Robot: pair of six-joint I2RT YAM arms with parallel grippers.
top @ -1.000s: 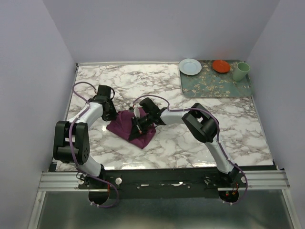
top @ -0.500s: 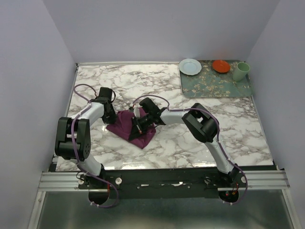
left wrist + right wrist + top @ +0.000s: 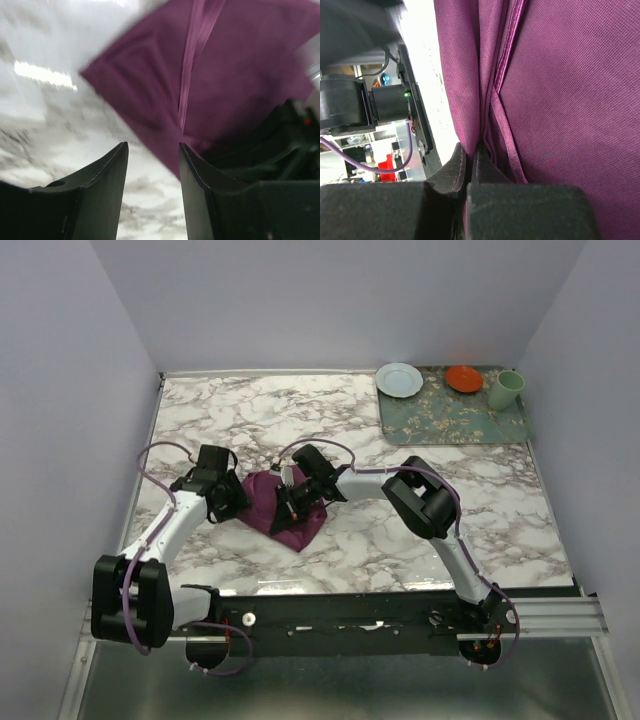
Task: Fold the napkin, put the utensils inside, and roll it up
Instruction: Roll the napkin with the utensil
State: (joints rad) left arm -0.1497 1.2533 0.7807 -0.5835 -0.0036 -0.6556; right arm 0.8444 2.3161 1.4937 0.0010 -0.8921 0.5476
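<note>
Napkin (image 3: pixel 262 498): plum-purple cloth, plain and matte. It lies folded on the marble table (image 3: pixel 400 530), left of centre, between the two grippers. From above its outline is roughly a wedge, with the point toward the near edge.

Left gripper (image 3: pixel 232 502): sits at the napkin's left edge. In the left wrist view (blurred), the gripper (image 3: pixel 152 146) has two smooth, black, curved fingers (image 3: pixel 105 190) standing apart. Glossy white marble with grey veins and part of the napkin's edge show between them. The napkin (image 3: pixel 235 85) lies just beyond the tips with one corner pointing left. A lighter, shinier fold line runs down its middle.

Right gripper (image 3: pixel 290 502): rests on top of the napkin, toward its right side. In the right wrist view, the gripper (image 3: pixel 470 157) has its fingers (image 3: pixel 451 172) pressed together, pinching a thin ridge of the napkin (image 3: pixel 560 90) where the hemmed edges meet. The weave is fine and visibly cross-hatched. Several layers stack along the crease, which runs straight down into the fingertips.

Far right corner: a rectangular green floral mat (image 3: pixel 450 420), flat on the table. It carries a round pale-blue plate (image 3: pixel 399 379), a small orange-red dish (image 3: pixel 464 378) and an upright light green cup (image 3: pixel 506 389). All are well apart from the napkin.
</note>
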